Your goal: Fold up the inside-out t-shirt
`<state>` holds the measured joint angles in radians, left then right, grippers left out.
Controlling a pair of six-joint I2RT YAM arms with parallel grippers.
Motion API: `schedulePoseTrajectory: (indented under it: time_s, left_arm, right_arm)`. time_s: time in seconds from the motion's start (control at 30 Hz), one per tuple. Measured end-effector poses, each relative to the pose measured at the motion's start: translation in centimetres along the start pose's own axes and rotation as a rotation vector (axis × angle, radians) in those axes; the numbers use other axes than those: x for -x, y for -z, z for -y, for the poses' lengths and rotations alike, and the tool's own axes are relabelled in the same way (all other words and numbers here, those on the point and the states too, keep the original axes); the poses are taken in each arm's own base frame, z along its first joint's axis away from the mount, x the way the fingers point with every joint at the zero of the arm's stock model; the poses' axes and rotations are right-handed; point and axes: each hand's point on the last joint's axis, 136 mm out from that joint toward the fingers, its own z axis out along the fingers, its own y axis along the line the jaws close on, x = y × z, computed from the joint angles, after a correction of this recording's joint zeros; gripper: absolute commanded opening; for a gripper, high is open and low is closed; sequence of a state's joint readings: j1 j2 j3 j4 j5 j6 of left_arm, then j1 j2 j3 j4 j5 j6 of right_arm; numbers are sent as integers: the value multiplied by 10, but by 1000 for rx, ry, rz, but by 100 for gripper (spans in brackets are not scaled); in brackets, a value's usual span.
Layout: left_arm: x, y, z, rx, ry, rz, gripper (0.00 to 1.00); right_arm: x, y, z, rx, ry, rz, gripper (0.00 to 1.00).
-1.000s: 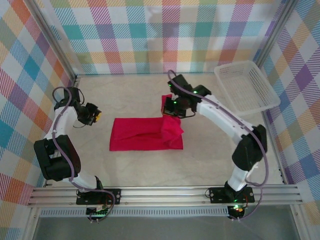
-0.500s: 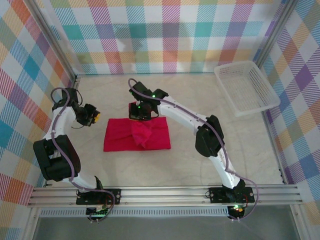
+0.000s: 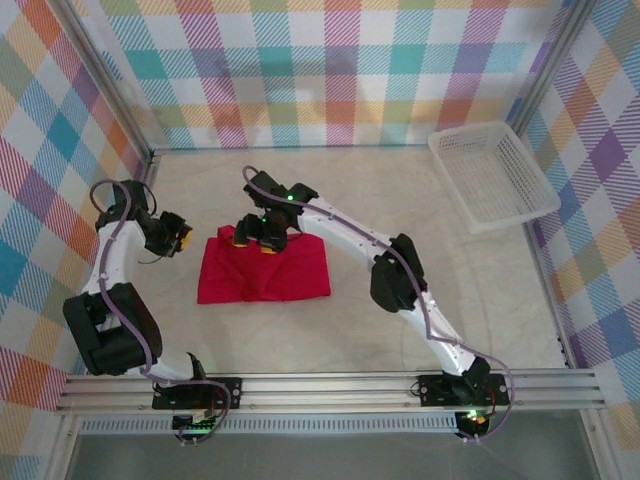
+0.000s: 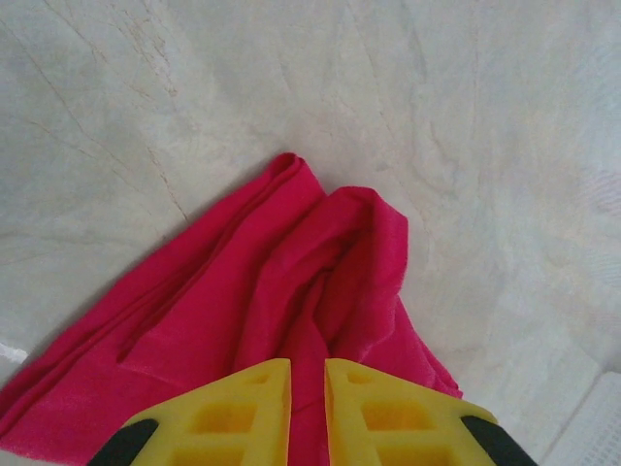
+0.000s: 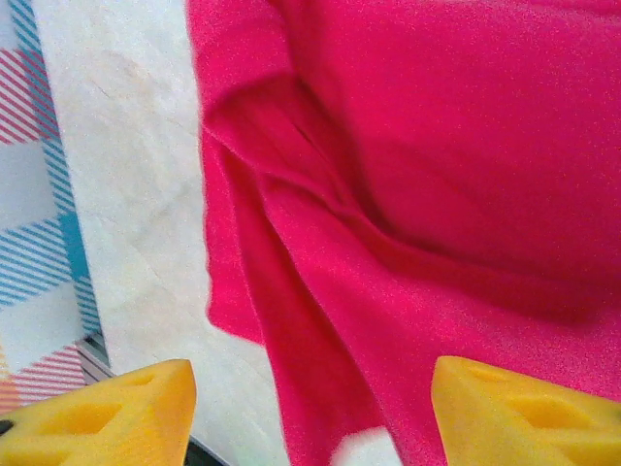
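The crimson inside-out t-shirt (image 3: pixel 275 272) lies on the pale marbled worktop (image 3: pixel 420 230), left of centre, folded into a rough rectangle with its long side running left to right. Its far-left corner is bunched and raised, and a few creases run across the top layer.

The right arm reaches well across from its base at the near right. The right gripper (image 3: pixel 258 238) sits over that far-left corner of the shirt. In the right wrist view its yellow fingers (image 5: pixel 107 408) stand spread wide, one at each lower corner of the picture, with nothing between them but the red cloth below — folds and a loose edge lying against the worktop. A small white patch shows at the bottom edge of the cloth; whether it is the tag I cannot tell.

The left gripper (image 3: pixel 182 236) hangs just off the shirt's left edge, apart from the cloth. In the left wrist view its yellow fingers (image 4: pixel 243 413) are drawn almost together, only a thin slit left between them, and they pinch nothing — the rumpled corner of the shirt lies ahead of them on the worktop.

A white mesh basket (image 3: pixel 493 175) stands at the far right of the worktop, well apart from the shirt. Plaid walls close in the worktop on three sides.
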<state>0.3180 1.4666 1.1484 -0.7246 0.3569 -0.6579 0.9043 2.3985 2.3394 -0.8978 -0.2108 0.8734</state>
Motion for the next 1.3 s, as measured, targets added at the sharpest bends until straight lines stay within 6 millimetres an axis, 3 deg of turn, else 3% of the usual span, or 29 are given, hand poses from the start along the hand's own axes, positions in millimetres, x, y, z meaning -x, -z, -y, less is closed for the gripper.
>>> schedulePoseTrajectory:
  time_s: [0.1,0.23,0.4,0.53,0.6,0.73,0.83,0.9,0.97,1.07,1.17,1.3]
  left_arm:
    - [-7,-8,-5,-11,5,-18,18]
    - [-20,-35,-27,36,37,-89,18]
    - [-32,-66,-48,96,61,-155,18]
    - [-48,-92,-48,133,22,-201,16]
    - [-63,-109,-47,166,-9,-248,15]
    - [-77,-128,-14,142,-99,-271,14]
    - [-96,-148,21,97,-179,-295,14]
    - [-115,-163,51,53,-244,-334,13]
    - [-134,-176,80,2,-298,-384,14]
    - [-150,-181,108,-37,-377,-419,19]
    - [-142,-166,124,-36,-447,-399,32]
    - [-133,-124,134,-72,-527,-341,47]
  right_arm:
    - [-12,28,18,-12,-1,6,41]
    - [0,48,47,18,-61,47,15]
    - [13,15,104,-31,-173,28,5]
    - [-7,-25,141,-93,-226,-38,0]
    - [-16,-31,148,-84,-245,-52,0]
    - [-31,-21,162,-94,-262,-27,2]
    - [-60,-5,178,-145,-282,-11,2]
    - [-89,3,181,-189,-276,-9,8]
    - [-117,9,172,-217,-236,-10,14]
    - [-139,23,147,-197,-160,13,21]
    - [-124,52,139,-176,-141,102,21]
    - [-83,89,158,-158,-210,232,27]
